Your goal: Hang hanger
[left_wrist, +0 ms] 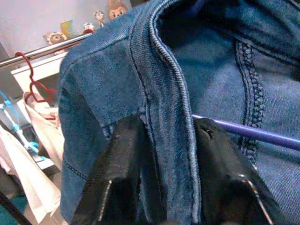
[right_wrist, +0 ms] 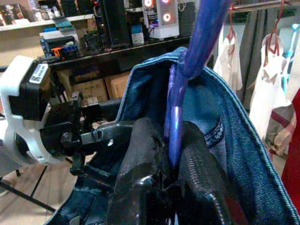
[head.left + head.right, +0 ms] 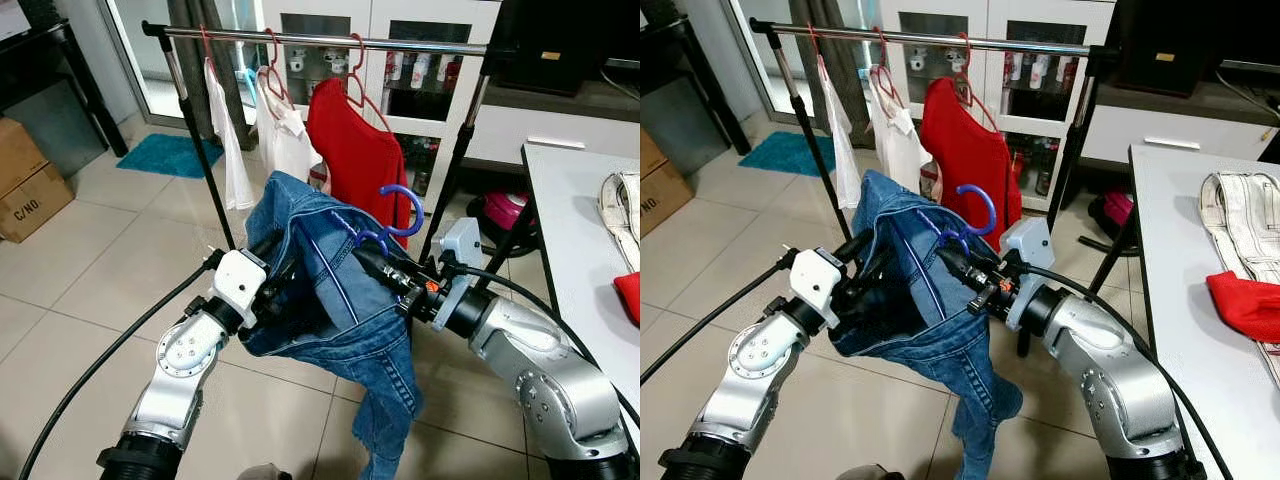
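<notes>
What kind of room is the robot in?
It looks like a room in someone's home, probably a living area used for drying laundry. A clothes rail holds a red shirt and white shirts on hangers, a glass-door cabinet stands behind it, and the floor is tiled.

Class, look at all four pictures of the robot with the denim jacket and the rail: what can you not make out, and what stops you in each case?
- Blue hanger: its shoulders lie inside the denim jacket in the eye views.
- Left hand: its fingertips are buried in jacket folds in the eye views.
- Rail: its feet are hidden behind the jacket and arms.
- White garment on the table: cut off by the right eye view's edge.
- Items in the cabinet: too small to identify.
</notes>
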`<state>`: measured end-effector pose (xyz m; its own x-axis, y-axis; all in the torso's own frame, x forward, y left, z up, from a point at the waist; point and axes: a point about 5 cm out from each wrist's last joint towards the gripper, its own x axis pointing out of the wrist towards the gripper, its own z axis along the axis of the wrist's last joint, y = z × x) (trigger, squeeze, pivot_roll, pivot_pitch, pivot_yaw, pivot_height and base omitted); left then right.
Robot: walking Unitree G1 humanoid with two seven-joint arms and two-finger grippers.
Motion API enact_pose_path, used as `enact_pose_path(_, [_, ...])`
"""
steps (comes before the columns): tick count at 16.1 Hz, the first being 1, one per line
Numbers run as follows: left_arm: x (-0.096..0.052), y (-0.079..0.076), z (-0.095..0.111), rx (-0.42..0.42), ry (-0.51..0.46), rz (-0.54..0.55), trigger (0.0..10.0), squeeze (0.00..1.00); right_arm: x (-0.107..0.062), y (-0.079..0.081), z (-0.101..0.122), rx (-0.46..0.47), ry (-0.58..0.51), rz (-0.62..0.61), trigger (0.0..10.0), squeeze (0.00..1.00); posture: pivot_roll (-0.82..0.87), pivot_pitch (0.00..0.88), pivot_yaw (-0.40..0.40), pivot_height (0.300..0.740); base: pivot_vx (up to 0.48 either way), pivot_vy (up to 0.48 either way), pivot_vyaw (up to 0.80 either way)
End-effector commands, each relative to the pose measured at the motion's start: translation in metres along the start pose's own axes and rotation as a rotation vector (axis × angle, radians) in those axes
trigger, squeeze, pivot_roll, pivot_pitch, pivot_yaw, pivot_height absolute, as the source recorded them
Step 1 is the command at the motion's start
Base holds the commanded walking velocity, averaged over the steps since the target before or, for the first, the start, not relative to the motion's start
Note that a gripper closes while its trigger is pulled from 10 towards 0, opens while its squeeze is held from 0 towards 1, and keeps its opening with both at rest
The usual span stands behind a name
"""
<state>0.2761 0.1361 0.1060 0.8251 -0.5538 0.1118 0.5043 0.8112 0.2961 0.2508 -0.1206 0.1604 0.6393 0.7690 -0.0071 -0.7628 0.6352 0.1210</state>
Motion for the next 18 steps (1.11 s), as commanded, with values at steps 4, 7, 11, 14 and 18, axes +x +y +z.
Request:
enact_pose_path(4, [0.002,0.002,0.001,-0.001,-0.001,-0.009,0.0,0.00,0.000,0.006,0.007,-0.015,-0.032,0.028,0.0,0.00,-0.04,0.000,0.072,0.740,0.000,0.000,0.00])
enact_pose_path(7, [0.002,0.004,0.002,-0.002,-0.006,-0.002,0.0,0.00,0.000,0.007,0.006,-0.012,-0.031,0.029,0.0,0.00,-0.04,0.000,0.075,0.740,0.000,0.000,0.00])
enact_pose_path(11, [0.001,0.004,0.002,-0.013,-0.006,-0.009,0.0,0.00,0.000,0.008,0.005,-0.010,-0.030,0.026,0.0,0.00,-0.04,0.000,0.077,0.740,0.000,0.000,0.00])
enact_pose_path(14, [0.001,0.005,0.002,-0.022,-0.010,0.000,0.0,0.00,-0.001,0.006,0.006,-0.014,-0.028,0.021,0.0,0.00,-0.04,0.000,0.076,0.740,0.000,0.000,0.00])
enact_pose_path(18, [-0.003,0.044,0.015,0.024,-0.038,0.075,0.0,0.00,-0.001,-0.001,0.001,-0.107,0.062,0.023,0.0,0.00,-0.03,0.000,0.058,0.740,0.000,0.000,0.00])
